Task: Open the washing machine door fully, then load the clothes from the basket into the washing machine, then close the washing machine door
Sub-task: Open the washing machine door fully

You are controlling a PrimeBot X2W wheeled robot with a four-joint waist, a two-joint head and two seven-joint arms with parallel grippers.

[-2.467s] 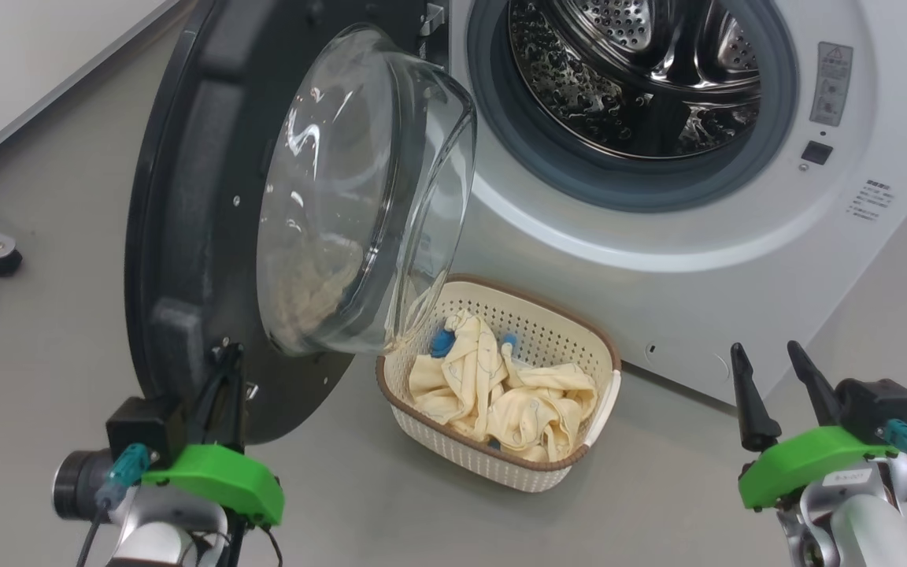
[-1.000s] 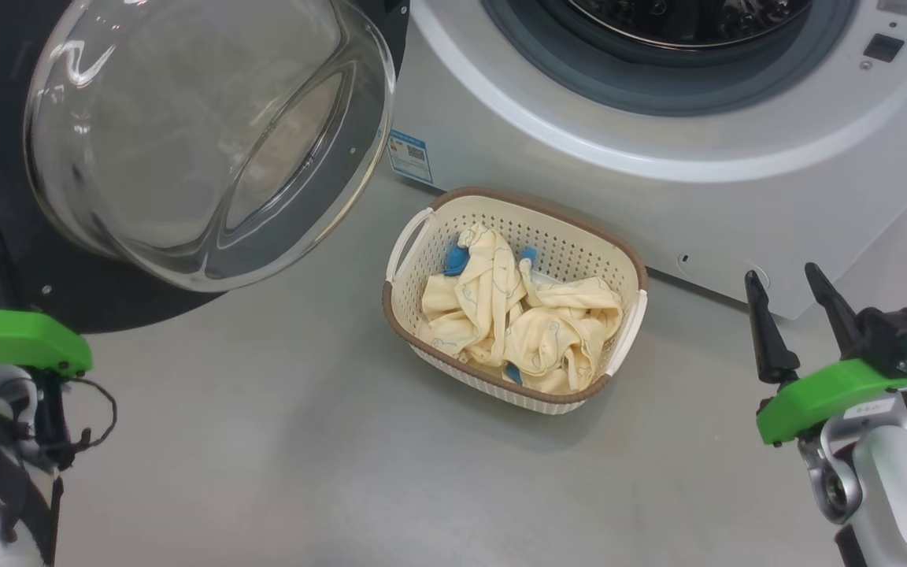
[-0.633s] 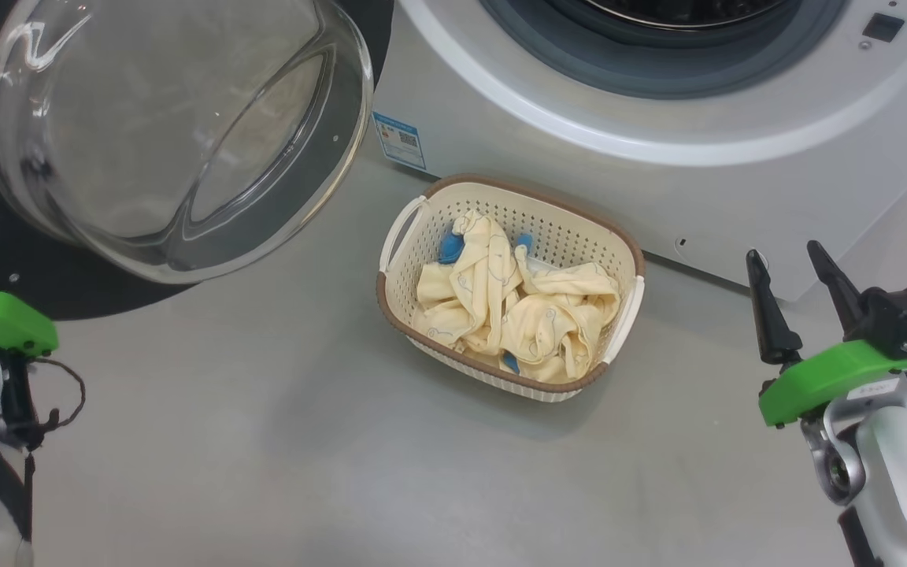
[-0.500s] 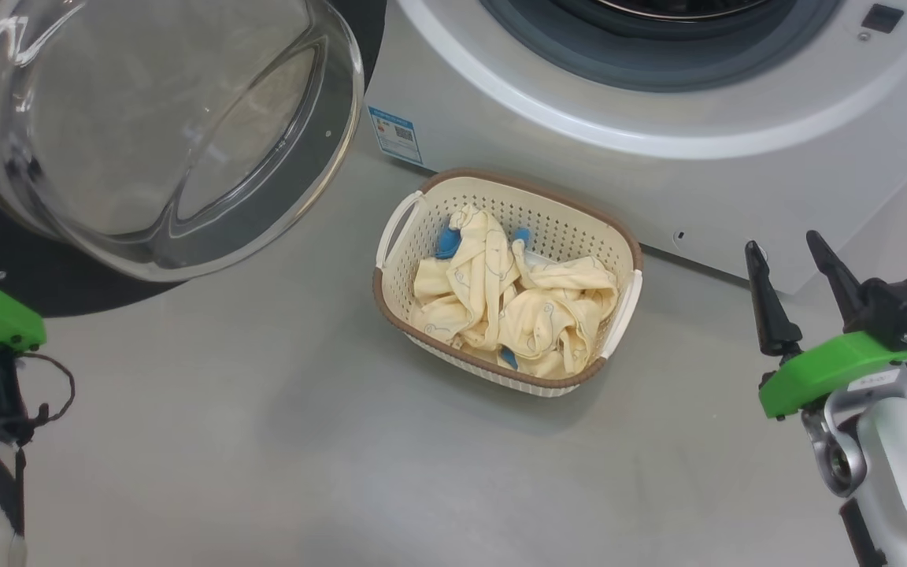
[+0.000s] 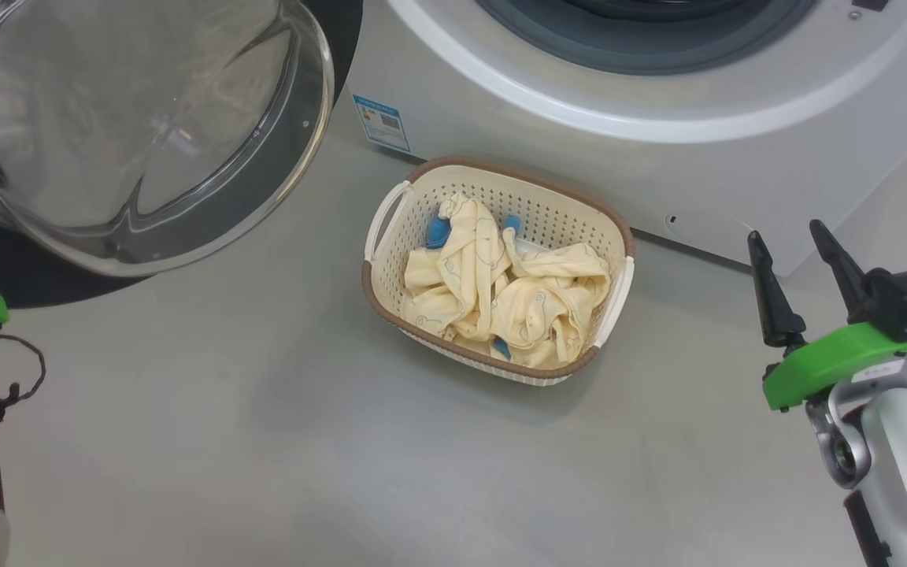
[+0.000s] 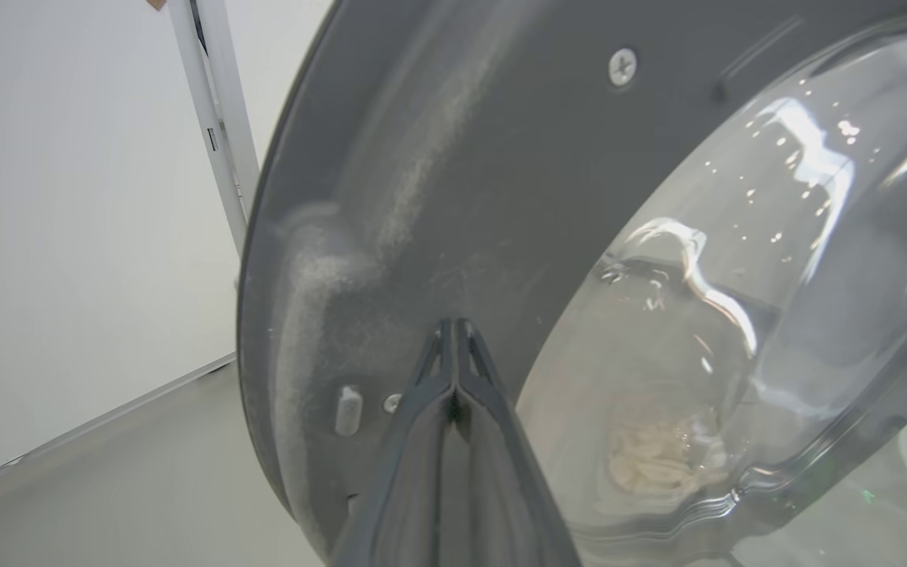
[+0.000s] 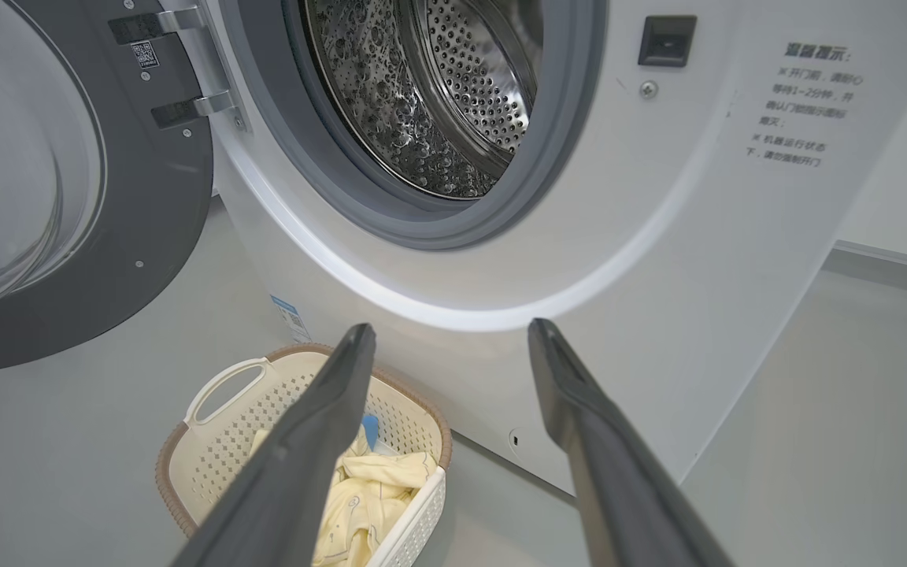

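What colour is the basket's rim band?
Brown; the basket rim shows best in the head view.

I see a smooth grey floor [image 5: 264,441] all around. Far on the left is a plain white wall [image 6: 68,197], with a thin white post [image 6: 221,134] standing by it.

- The clothes [image 5: 501,303]: pale yellow, thin dark line prints, blue trim.
- The basket [image 5: 564,214]: cream-white, perforated, brown rim.
- The washing machine [image 5: 697,181]: white; grey seal [image 7: 422,227].
- The washing machine door [image 6: 461,157]: black rim, clear glass.

The washing machine door [image 5: 107,134] has swung wider open, left hand [image 6: 453,331] following.
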